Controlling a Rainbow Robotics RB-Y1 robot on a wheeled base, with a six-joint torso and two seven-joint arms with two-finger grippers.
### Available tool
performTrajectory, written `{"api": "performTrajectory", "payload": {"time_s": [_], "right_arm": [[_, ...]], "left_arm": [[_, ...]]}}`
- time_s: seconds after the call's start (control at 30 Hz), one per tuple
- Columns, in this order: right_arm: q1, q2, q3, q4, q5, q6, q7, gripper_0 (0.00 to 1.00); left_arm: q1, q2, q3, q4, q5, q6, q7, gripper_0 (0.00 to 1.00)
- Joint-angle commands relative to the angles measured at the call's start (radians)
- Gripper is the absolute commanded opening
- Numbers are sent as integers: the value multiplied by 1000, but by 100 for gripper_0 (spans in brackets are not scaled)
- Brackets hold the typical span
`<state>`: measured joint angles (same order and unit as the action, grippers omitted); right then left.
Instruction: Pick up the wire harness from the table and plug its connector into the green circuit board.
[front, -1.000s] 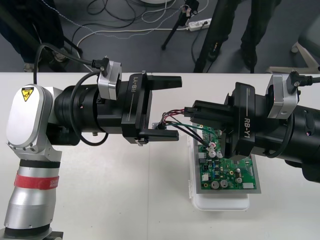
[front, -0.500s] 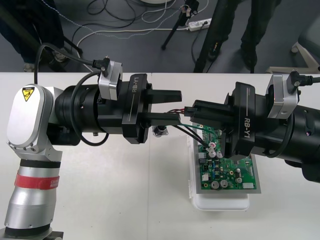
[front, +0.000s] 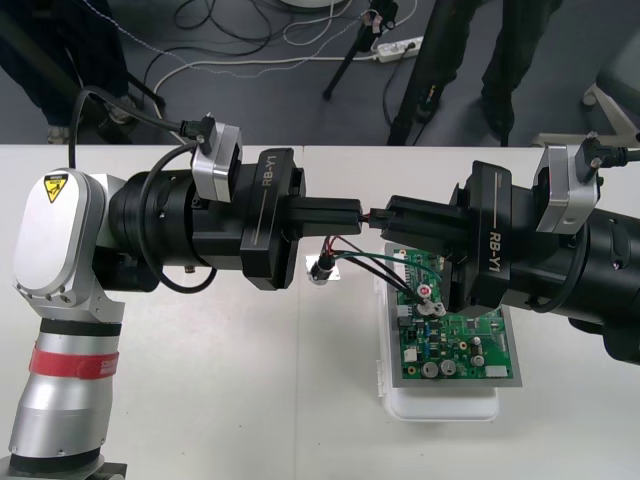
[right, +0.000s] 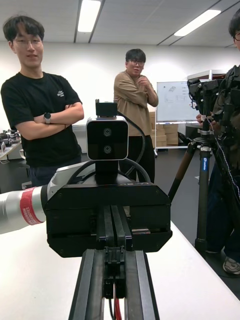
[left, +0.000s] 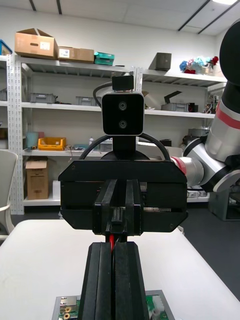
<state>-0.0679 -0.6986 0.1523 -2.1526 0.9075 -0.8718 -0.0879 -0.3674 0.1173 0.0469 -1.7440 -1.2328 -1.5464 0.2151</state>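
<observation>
Since a second ago, the fingers of the left end effector (front: 340, 212) have been brought from a wide spread to pressed together. They are pinched on the wires of the wire harness (front: 347, 256), tip to tip with the right end effector (front: 395, 220), which is clamped on the same harness. The harness is held above the bench (front: 250, 400). Its round socket (front: 322, 270) is seen below the left fingers, near the far left corner of the green circuit board (front: 455, 335).

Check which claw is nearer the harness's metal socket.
Left. The socket sits just beside the left claw, which is shut on the harness wires. The right claw, shut on the harness's black connector, is further off, by the far edge of the green board.
</observation>
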Motion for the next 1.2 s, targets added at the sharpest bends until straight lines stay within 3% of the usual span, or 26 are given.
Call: {"api": "performTrajectory", "payload": {"time_s": [0.03,0.17,0.2,0.27,0.3,0.33,0.37,0.47,0.83,1.2], "right_arm": [[4,14,13,-38,-12,-1,33,0],[2,13,12,-38,-15,-1,33,0],[2,13,13,-38,-13,-1,33,5],[2,10,12,-38,-15,1,34,47],[4,10,12,-38,-15,1,33,56],[2,8,13,-38,-15,1,34,75],[4,7,12,-38,-15,1,33,87],[4,4,13,-36,-19,1,34,97],[5,1,12,-36,-25,7,31,100],[43,-48,-3,-36,-52,2,33,100]], "left_arm": [[-41,-19,-24,-9,24,-24,-6,0],[-41,-13,-25,-9,30,-24,-10,0],[-41,-13,-25,-9,30,-24,-10,0],[-41,-13,-25,-9,30,-24,-10,0],[-41,-13,-25,-9,30,-24,-10,0],[-41,-13,-25,-9,30,-24,-11,0],[-41,-13,-25,-9,32,-24,-11,0],[-41,-13,-25,-9,32,-24,-14,0],[-39,2,-21,-9,33,-24,-28,0],[2,99,-18,-9,49,-24,-48,0]]}}
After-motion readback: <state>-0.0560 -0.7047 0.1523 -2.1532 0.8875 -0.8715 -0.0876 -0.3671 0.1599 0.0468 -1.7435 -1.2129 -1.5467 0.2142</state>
